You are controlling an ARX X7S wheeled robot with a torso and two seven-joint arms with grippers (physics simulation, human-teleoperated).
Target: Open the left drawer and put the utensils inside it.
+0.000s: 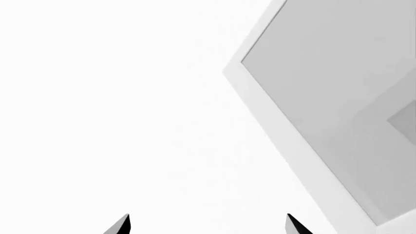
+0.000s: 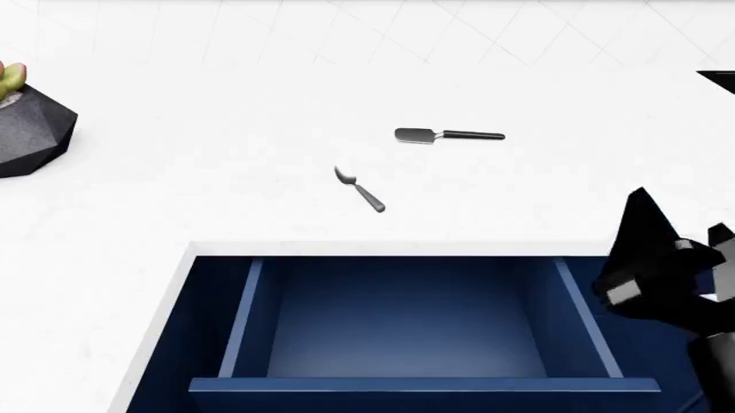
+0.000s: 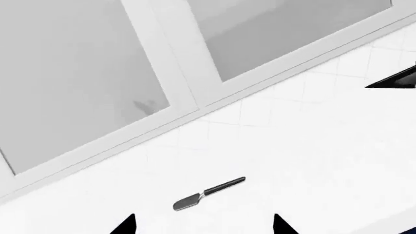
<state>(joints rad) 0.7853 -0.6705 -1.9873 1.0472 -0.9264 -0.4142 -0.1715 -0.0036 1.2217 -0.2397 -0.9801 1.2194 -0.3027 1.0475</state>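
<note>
Drawer, head view: left drawer (image 2: 402,331) pulled out below the white counter (image 2: 230,198) edge; blue box interior bare.
Utensils, head view: 2 pieces on counter behind drawer, well apart from each other. Spoon (image 2: 360,188) nearer the drawer, angled. Spatula (image 2: 448,135) farther back, lying crosswise, blade toward the robot's left.
Right arm, head view: right gripper (image 2: 672,258) at drawer's right side, over the counter edge; opening not readable here.
Planter, head view: dark faceted pot (image 2: 33,129) at far left of counter.
Left wrist view: left gripper (image 1: 208,225) shows 2 dark tips spread apart, nothing between; white wall and grey framed panel (image 1: 338,97) ahead.
Right wrist view: 2 dark tips spread apart, nothing held; spatula on counter just beyond them; framed grey panels behind.
</note>
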